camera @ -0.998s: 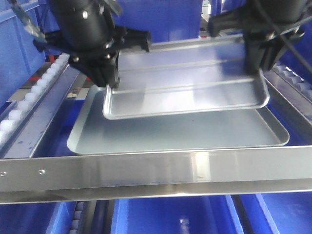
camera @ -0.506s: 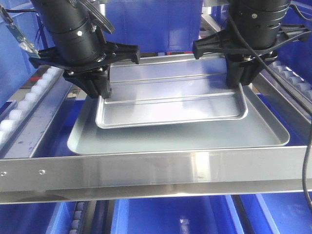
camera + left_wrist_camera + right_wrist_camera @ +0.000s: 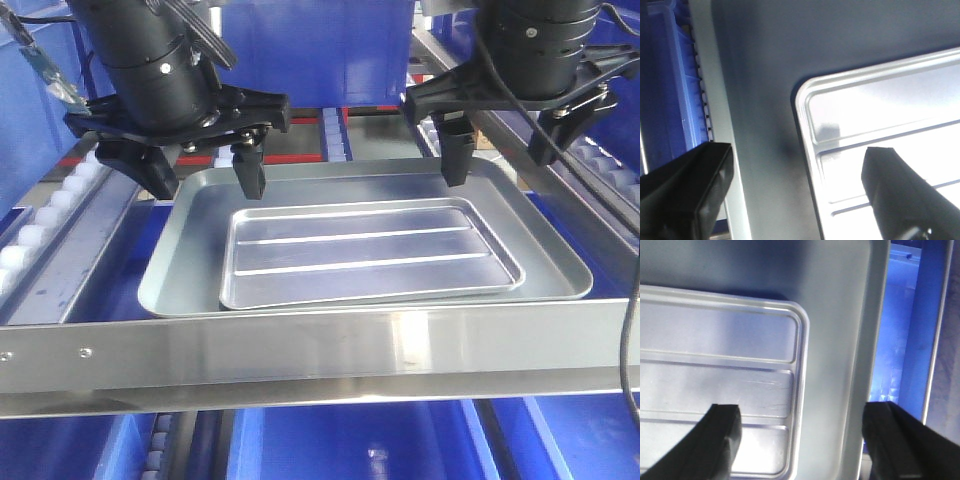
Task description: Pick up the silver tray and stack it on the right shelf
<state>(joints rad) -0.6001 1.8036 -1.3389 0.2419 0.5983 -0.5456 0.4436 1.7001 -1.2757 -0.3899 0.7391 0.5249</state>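
Observation:
The silver tray [image 3: 368, 253], shiny with two long ridges, lies flat inside the larger dull grey tray [image 3: 555, 258] on the shelf [image 3: 320, 350]. My left gripper [image 3: 203, 178] is open above the silver tray's far left corner, holding nothing. My right gripper [image 3: 501, 158] is open above its far right corner, also empty. In the left wrist view the silver tray's corner [image 3: 880, 115] lies between the spread fingers [image 3: 900, 195]. In the right wrist view its corner [image 3: 740, 345] and the grey tray's rim [image 3: 865, 340] lie between the fingers [image 3: 715, 440].
The shelf's broad shiny front crossbar spans the foreground. Rails of white rollers [image 3: 60, 210] run along the left side and more rollers [image 3: 605, 165] on the right. Blue bins [image 3: 330, 40] stand behind and below the rack.
Both grippers opened and let go of the silver tray; it dropped flat into the grey tray. Both grippers moved slightly down toward it.

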